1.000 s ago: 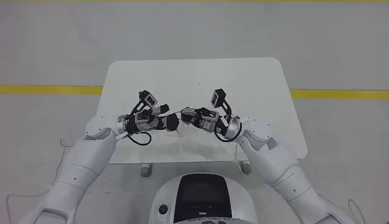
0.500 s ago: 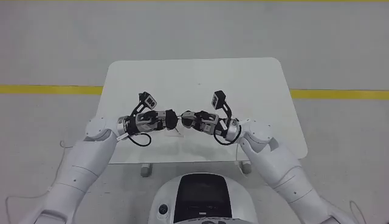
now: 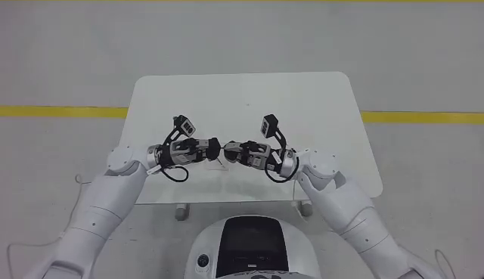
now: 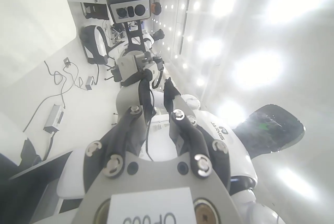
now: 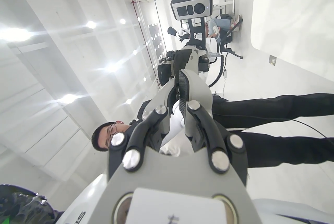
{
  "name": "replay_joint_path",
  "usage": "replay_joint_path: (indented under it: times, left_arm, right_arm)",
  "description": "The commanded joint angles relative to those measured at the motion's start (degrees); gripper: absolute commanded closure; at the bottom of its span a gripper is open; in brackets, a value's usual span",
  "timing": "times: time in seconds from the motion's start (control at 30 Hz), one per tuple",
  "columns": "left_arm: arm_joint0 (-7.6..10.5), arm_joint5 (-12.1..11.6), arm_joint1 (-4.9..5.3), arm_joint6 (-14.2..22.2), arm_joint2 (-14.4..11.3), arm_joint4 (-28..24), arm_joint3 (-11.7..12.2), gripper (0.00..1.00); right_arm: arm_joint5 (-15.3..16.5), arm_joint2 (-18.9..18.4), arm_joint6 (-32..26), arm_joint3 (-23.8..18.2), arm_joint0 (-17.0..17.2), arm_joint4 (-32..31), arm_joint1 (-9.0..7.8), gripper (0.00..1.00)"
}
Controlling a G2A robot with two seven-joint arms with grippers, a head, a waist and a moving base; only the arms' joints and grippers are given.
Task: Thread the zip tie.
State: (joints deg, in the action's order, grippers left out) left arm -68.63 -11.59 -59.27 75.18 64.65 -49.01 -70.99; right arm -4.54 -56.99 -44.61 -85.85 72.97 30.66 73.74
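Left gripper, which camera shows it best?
Left wrist view: the left gripper is close, fingers apart. Top view shows it small, near the right gripper; right wrist view shows it farther off.

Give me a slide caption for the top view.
Left gripper and right gripper meet tip to tip above the white table's near half.

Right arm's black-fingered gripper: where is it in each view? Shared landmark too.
Top view: black-fingered right gripper above the white rounded-corner table's near half.
Left wrist view: right gripper farther off, mid-picture.
Right wrist view: right gripper close, mid-picture.
Landmark: the table.
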Motion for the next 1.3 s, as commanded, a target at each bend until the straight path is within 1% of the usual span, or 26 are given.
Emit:
replay_joint_path:
  times: [0.0, 0.1, 0.2, 0.43, 0.83, 0.9, 1.0, 1.17, 1.2, 1.23, 1.27]
  left_arm:
    - [0.13, 0.0, -0.02, 0.0, -0.1, 0.0, 0.1, 0.89]
    - [0.33, 0.1, -0.05, 0.1, -0.3, 0.0, 0.3, 0.91]
    - [0.58, 0.2, -0.08, 0.2, -0.5, 0.0, 0.6, 0.91]
    - [1.11, 0.2, -0.16, 0.3, -0.9, -0.1, 1.2, 0.92]
    - [1.66, 0.4, -0.24, 0.5, -1.6, 0.1, 2.0, 0.91]
    - [1.73, 0.4, -0.23, 0.5, -1.6, 0.2, 2.1, 0.93]
    - [1.77, 0.5, -0.22, 0.4, -1.7, 0.5, 2.2, 1.00]
    - [1.71, 0.5, -0.16, 0.2, -1.8, 0.8, 2.2, 1.00]
    - [1.67, 0.5, -0.15, 0.2, -1.8, 0.8, 2.2, 1.00]
    - [1.65, 0.5, -0.12, 0.2, -1.8, 0.9, 2.2, 1.00]
    - [1.59, 0.5, -0.09, 0.3, -1.8, 0.9, 2.2, 1.00]
  right_arm:
    - [0.2, 0.1, 0.3, 0.0, 0.0, 0.4, 0.06, 1.00]
    - [0.5, 0.3, 0.9, 0.2, 0.0, 0.8, 0.15, 1.00]
    - [0.8, 0.4, 1.3, 0.3, -0.1, 1.2, 0.23, 1.00]
    - [0.5, 0.6, 1.1, 0.4, -0.4, 1.2, 0.23, 1.00]
    - [0.4, 1.0, 1.3, 0.4, -0.7, 1.2, 0.27, 1.00]
    - [0.4, 1.0, 1.3, 0.4, -0.7, 1.2, 0.26, 1.00]
    - [0.2, 1.1, 1.4, 0.3, -0.7, 1.2, 0.25, 1.00]
    - [0.0, 1.1, 1.6, 0.2, -0.5, 1.1, 0.21, 1.00]
    - [0.0, 1.0, 1.6, 0.2, -0.4, 1.1, 0.19, 0.93]
    - [0.0, 0.9, 1.8, 0.2, -0.3, 1.2, 0.17, 0.50]
    - [0.2, 0.5, 2.6, 0.1, -0.1, 1.2, 0.12, 0.00]
